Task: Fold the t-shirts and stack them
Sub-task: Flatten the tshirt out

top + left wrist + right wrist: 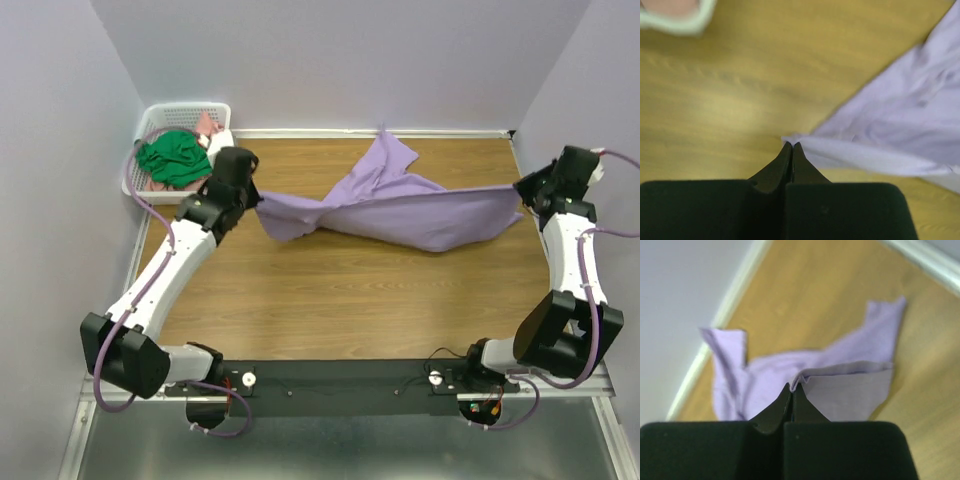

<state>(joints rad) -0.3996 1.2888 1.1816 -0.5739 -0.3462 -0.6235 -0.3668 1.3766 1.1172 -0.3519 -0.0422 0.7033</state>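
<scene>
Lavender t-shirt [420, 215] hangs stretched, long axis left-right.

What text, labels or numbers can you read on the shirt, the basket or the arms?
None can be read in any view.
The shirt is plain purple, with no print or tag showing.
The basket and the clothes in it show no lettering.
Any marks on the arm bases are too small to make out.

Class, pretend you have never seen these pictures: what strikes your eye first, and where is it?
A lilac t-shirt is stretched across the middle of the wooden table, the left gripper pinching one edge and the right gripper the opposite one. At the far left corner a white basket holds a green garment.
</scene>
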